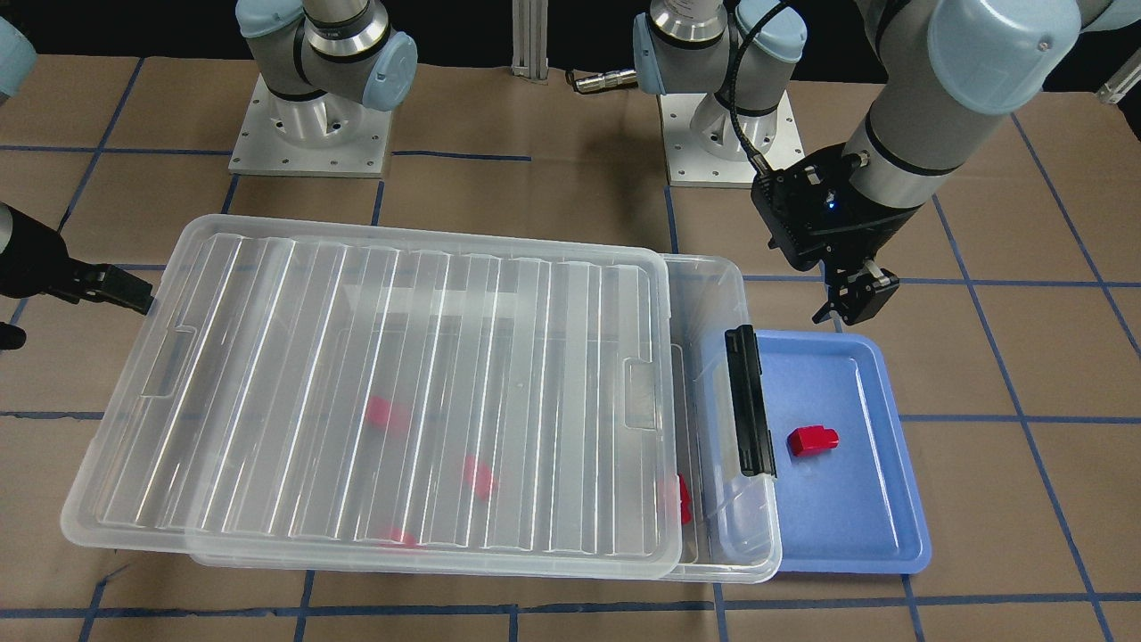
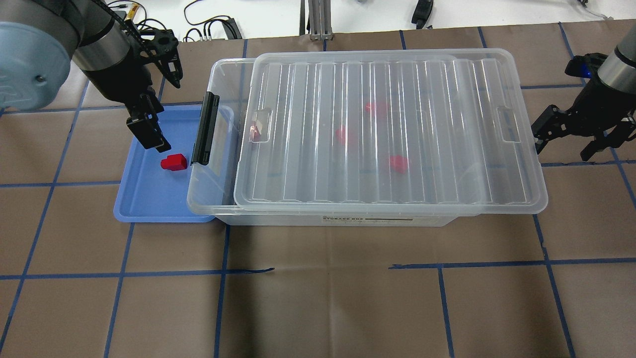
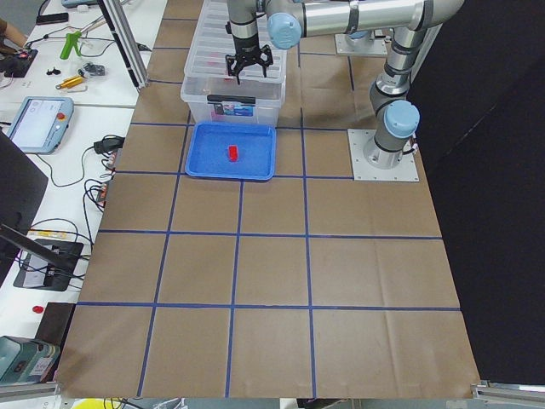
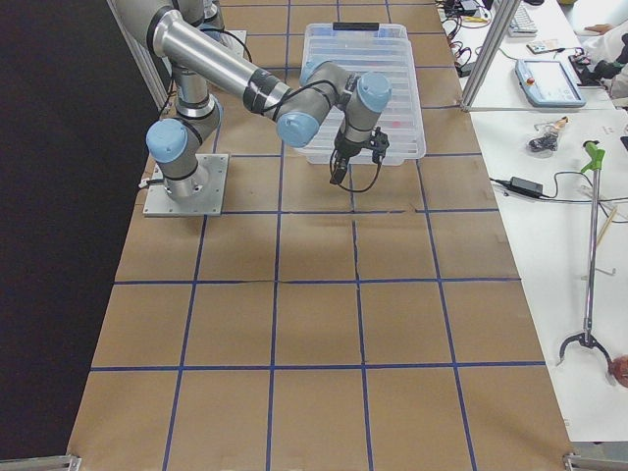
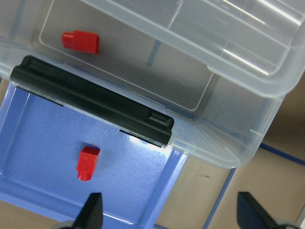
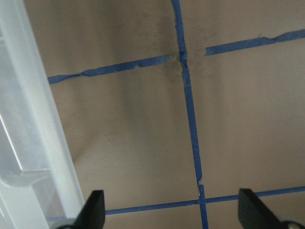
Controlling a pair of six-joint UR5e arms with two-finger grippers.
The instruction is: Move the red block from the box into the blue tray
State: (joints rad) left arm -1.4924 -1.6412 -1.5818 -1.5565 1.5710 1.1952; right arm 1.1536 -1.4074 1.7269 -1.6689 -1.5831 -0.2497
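One red block (image 2: 174,162) lies in the blue tray (image 2: 149,201), also seen in the front view (image 1: 811,440) and the left wrist view (image 5: 88,162). My left gripper (image 2: 151,136) hangs open and empty just above the tray's back edge (image 1: 851,303), a little away from the block. The clear box (image 2: 377,129) stands beside the tray, its black latch (image 2: 206,129) over the tray's rim. Its ribbed lid is slid toward my right, leaving a gap at the latch end. Several red blocks (image 2: 376,108) lie inside, one near the latch (image 5: 81,42). My right gripper (image 2: 566,141) is open and empty beside the box's far end.
The table is covered in brown paper with a blue tape grid (image 2: 318,268). Both arm bases (image 1: 312,125) stand behind the box. The tray's blue rim (image 1: 909,535) sticks out past the box's short end. The right wrist view shows the box lid's edge (image 6: 43,124) and bare table.
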